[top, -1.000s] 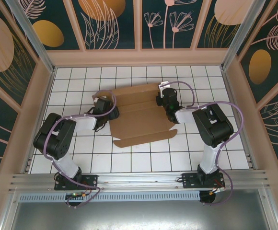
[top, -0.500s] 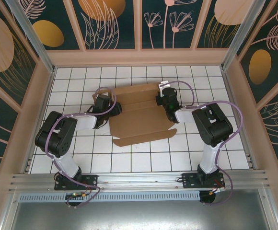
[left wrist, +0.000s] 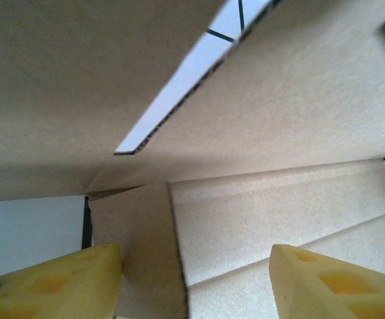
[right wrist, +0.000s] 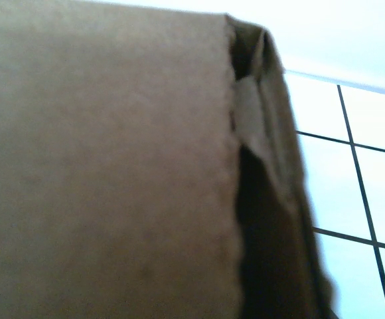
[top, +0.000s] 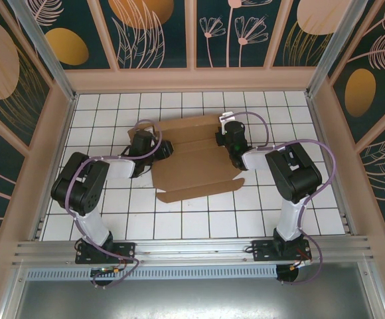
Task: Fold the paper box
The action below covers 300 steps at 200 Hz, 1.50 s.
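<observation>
The paper box (top: 192,159) is a brown cardboard sheet lying partly folded in the middle of the tiled table, with flaps sticking out at its near edge. My left gripper (top: 156,149) is at the box's left edge. In the left wrist view it (left wrist: 196,259) is open, its yellow fingertips (left wrist: 60,276) wide apart over a flap edge and creased panels (left wrist: 279,206). A raised flap (left wrist: 79,80) hangs overhead. My right gripper (top: 228,143) is at the box's right edge. In the right wrist view a cardboard wall (right wrist: 106,173) hides its fingers.
The white tiled table (top: 113,219) is fenced by a low wooden rim (top: 192,80) and patterned walls. Both arm bases stand on the metal rail (top: 192,249) at the near edge. Bare tiles (right wrist: 358,173) lie right of the box.
My left arm has moved away from the bases along the box's left edge, and its jaws have narrowed a little. The right arm and the box have not visibly moved.
</observation>
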Each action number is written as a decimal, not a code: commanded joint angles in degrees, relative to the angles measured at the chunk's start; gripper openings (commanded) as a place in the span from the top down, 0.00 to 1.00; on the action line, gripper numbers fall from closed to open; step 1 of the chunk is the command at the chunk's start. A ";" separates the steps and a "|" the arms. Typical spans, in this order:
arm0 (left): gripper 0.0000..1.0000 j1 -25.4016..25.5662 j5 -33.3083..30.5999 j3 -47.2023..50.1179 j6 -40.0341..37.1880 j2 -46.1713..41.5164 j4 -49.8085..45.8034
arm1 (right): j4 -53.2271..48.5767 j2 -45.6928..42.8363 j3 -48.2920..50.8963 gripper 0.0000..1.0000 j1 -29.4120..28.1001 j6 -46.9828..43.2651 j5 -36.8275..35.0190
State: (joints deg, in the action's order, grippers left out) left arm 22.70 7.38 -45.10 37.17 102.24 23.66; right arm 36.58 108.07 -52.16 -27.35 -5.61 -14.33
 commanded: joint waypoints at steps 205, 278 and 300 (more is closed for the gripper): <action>0.28 0.33 -18.34 12.71 -7.21 -36.64 -10.02 | -4.41 2.59 -2.12 1.00 1.42 0.24 -1.91; 0.22 -1.67 -23.67 25.13 -30.28 -46.34 5.50 | -4.32 2.42 -1.93 1.00 1.60 0.25 -1.09; 0.16 -4.26 -23.21 25.25 -34.49 -44.10 8.18 | -4.50 2.55 -2.09 1.00 1.60 0.15 -0.91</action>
State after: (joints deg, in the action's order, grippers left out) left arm 21.10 -17.43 -19.59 12.01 56.95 24.32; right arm 35.57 108.92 -53.76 -26.55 -5.41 -14.72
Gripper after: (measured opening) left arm 0.808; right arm 0.101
